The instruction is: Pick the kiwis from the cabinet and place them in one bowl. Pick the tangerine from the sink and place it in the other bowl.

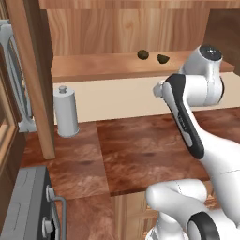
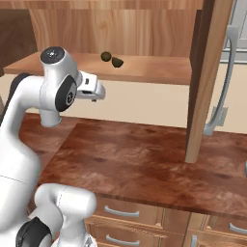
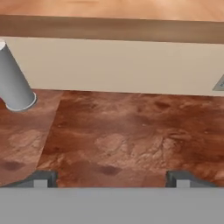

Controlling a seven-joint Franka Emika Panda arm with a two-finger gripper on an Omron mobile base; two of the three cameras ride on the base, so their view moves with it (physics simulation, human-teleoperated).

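Kiwis: two small dark olive-brown fruits, one (image 1: 143, 55) roundish, the other (image 1: 162, 58) more lopsided — just beside each other but apart, on the shelf; in the right base view they sit at (image 2: 105, 57) and (image 2: 116, 61).
Cabinet: light wood shelf (image 1: 103, 65) and back panel of paler grain; a darker brown door (image 2: 205, 77) stands swung open, edge-on, with a grey bar handle (image 2: 223, 82) on its far face.
Surface: mottled reddish-brown stone counter (image 1: 140, 150) below the shelf, with a cream wall strip between the two.
Claw: the claw (image 3: 113, 178) is released, its two dark tips (image 3: 43, 178) wide apart and nothing between them; it hangs over the bare surface, below shelf height and well apart from the kiwis. In the right base view the white hand (image 2: 90, 88) points toward the wall.
Canister: plain grey cylinder with a small knob on its lid (image 1: 65, 111), upright on the surface near the wall; seen tilted in the hand view (image 3: 14, 83).
Drawers: wooden fronts with grey handles (image 2: 118, 211) under the surface edge.
Writing: no brand or label can be read on anything.
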